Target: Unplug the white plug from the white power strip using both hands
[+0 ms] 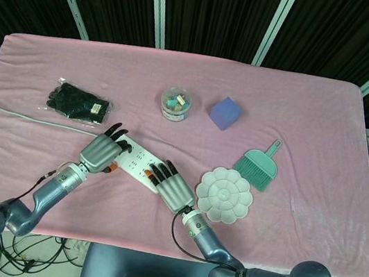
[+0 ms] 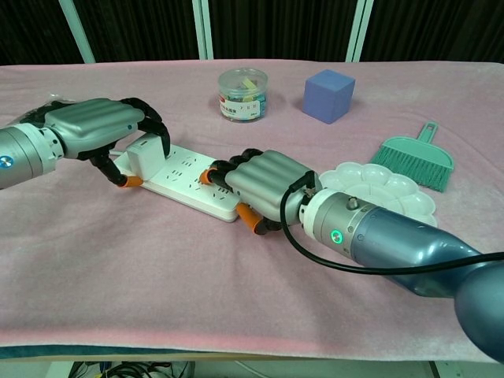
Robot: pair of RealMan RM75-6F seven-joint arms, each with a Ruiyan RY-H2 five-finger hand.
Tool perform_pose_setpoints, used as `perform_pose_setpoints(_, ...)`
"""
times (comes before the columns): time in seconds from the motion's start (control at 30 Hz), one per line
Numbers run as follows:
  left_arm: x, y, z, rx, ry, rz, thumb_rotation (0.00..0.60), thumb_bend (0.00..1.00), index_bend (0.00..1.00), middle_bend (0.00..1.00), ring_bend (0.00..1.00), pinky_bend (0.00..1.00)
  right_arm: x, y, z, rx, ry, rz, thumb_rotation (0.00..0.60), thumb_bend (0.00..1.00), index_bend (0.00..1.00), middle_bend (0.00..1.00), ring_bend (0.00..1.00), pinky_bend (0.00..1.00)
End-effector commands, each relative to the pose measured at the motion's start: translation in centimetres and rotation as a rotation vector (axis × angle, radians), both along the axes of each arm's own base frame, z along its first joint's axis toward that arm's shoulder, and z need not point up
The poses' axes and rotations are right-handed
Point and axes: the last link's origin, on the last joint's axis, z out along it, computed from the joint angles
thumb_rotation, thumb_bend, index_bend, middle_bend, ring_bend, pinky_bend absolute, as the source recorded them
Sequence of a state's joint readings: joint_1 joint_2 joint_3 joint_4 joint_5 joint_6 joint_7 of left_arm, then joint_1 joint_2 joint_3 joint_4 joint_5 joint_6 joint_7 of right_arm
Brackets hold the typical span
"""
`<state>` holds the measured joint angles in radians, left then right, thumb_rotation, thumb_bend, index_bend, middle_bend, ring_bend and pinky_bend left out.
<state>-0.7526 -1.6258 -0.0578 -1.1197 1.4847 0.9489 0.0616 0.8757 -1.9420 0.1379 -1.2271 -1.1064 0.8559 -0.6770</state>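
The white power strip [image 2: 187,178] lies slanted on the pink cloth, also visible in the head view [image 1: 136,161]. The white plug [image 2: 143,154] stands plugged in at its left end. My left hand [image 2: 98,128] arches over the plug, fingers curled down its far side and the thumb at its near side, closing around it. In the head view my left hand [image 1: 102,151] hides the plug. My right hand [image 2: 258,185] sits on the strip's right end, fingers on top and thumb at the near edge, holding it down; the head view shows this hand [image 1: 171,186] too.
A clear jar of clips [image 2: 241,93] and a blue cube [image 2: 328,95] stand behind the strip. A teal hand brush [image 2: 417,157] and a white flower-shaped palette [image 2: 386,194] lie to the right. A black packet [image 1: 78,102] and a white cable [image 1: 26,115] lie at the left.
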Motion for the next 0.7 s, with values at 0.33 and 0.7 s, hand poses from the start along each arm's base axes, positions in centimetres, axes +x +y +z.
perform_pose_setpoints(0.33,1.6,1.3,1.5,-0.032,-0.003,0.070,0.600,0.72,0.66,0.65,0.18,0.06,0.0,0.0,-0.1,0.008,0.011,-0.001,0.600,0.64,0.15,0.11,0.12,0.09)
perform_pose_setpoints(0.7,2.7,2.2,2.2,-0.076,-0.001,0.134,0.600,0.73,0.67,0.66,0.19,0.06,0.0,0.1,-0.3,0.021,0.029,0.003,0.600,0.64,0.15,0.11,0.12,0.09)
